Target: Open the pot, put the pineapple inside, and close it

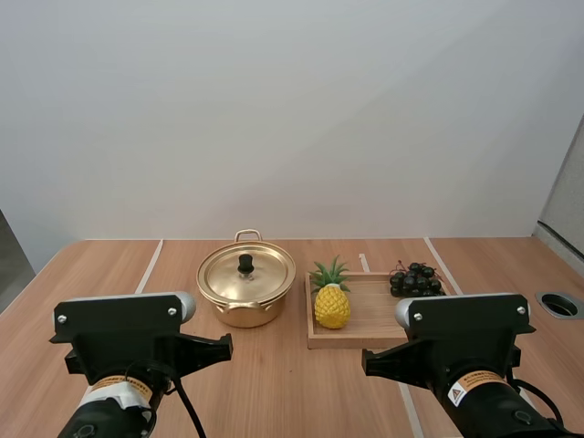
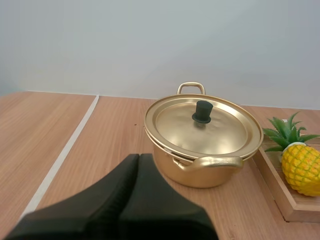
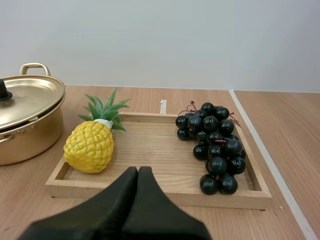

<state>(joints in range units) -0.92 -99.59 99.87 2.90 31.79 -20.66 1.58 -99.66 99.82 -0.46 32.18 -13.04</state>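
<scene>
Holds left end effector (image 2: 138, 161) and right end effector (image 3: 138, 172) closed, empty, before lidded pot (image 1: 246, 314) and pineapple (image 1: 332, 306) at tray's (image 1: 356, 341) left edge, bare table (image 1: 274, 383) between.

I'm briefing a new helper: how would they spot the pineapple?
Find the shallow wooden tray right of the lidded golden metal pot. At its pot-side end sits the yellow pineapple; its green leafy crown sets it apart from the black grape bunch.
</scene>
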